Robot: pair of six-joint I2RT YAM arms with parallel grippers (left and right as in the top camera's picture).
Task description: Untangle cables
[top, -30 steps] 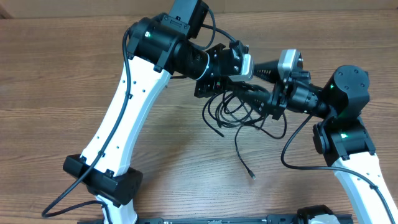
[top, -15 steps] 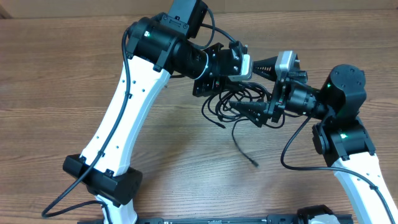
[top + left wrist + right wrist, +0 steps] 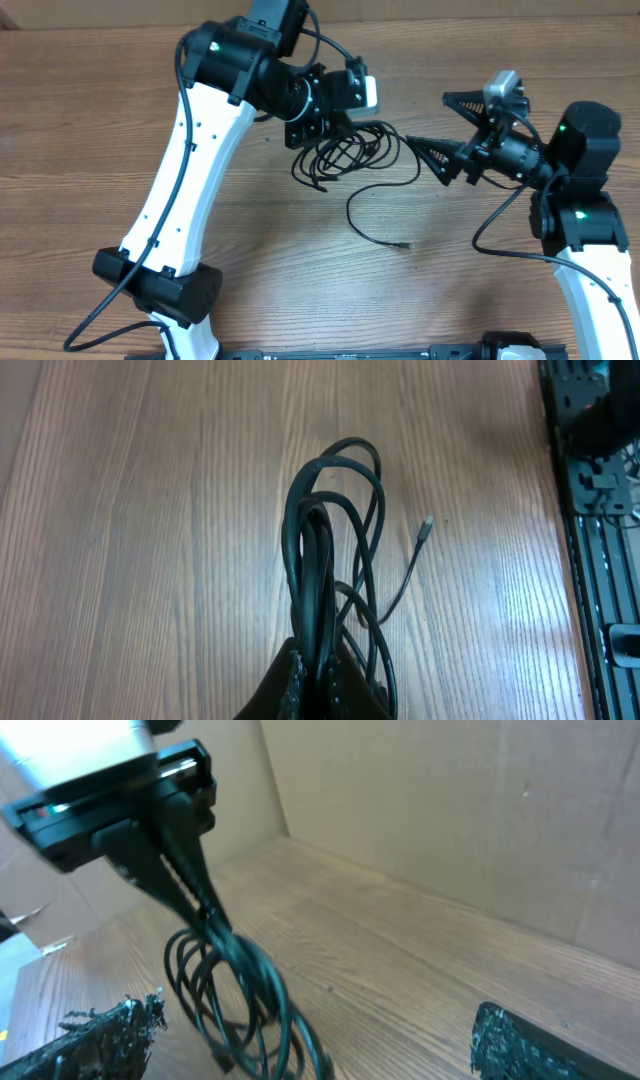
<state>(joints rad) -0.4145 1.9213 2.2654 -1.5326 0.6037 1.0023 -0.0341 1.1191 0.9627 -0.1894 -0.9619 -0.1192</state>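
Observation:
The cables point(image 3: 345, 150) are thin black cords in loose loops hanging from my left gripper point(image 3: 318, 128), which is shut on the bundle well above the table. One strand trails to a metal-tipped plug point(image 3: 403, 244) hanging above the wood. In the left wrist view the loops point(image 3: 330, 550) run out from between my closed jaws, with the plug point(image 3: 427, 521) beyond. My right gripper point(image 3: 452, 127) is open and empty, to the right of the bundle. In the right wrist view the loops point(image 3: 240, 990) hang beyond its spread fingers.
The wooden table point(image 3: 80, 140) carries nothing. A cardboard wall point(image 3: 450, 810) stands behind the table. The arm bases point(image 3: 160, 290) stand at the front edge, with thick black robot cables along the arms.
My right gripper has let go of the cables, opened wide and pulled back to the right. My left gripper has moved left with the bundle. The loose plug end has swung in the air.

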